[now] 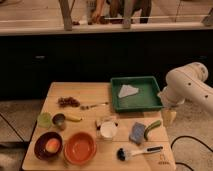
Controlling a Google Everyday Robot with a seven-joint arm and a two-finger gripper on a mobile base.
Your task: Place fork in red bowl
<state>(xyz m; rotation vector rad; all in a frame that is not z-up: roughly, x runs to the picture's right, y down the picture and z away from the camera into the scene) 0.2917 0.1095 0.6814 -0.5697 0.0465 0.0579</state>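
The fork (94, 105) lies flat on the wooden table (95, 90), left of the green tray. It is thin and silvery with a darker left end. The red bowl (80, 148) is wide, orange-red and empty, and stands near the table's front edge. My gripper (169, 117) hangs from the white arm (187, 85) over the table's right edge, just below the tray's right corner. It is far to the right of both the fork and the bowl, and nothing shows in it.
The green tray (147, 95) holds a white cloth (128, 91). A dark bowl (42, 150) with an orange fruit stands left of the red bowl. Grapes (68, 102), a green cup (44, 119), a metal cup (59, 120), a banana (74, 118), a white cup (108, 130), a blue sponge (137, 132), a green vegetable (152, 127) and a white-handled brush (139, 151) are spread about.
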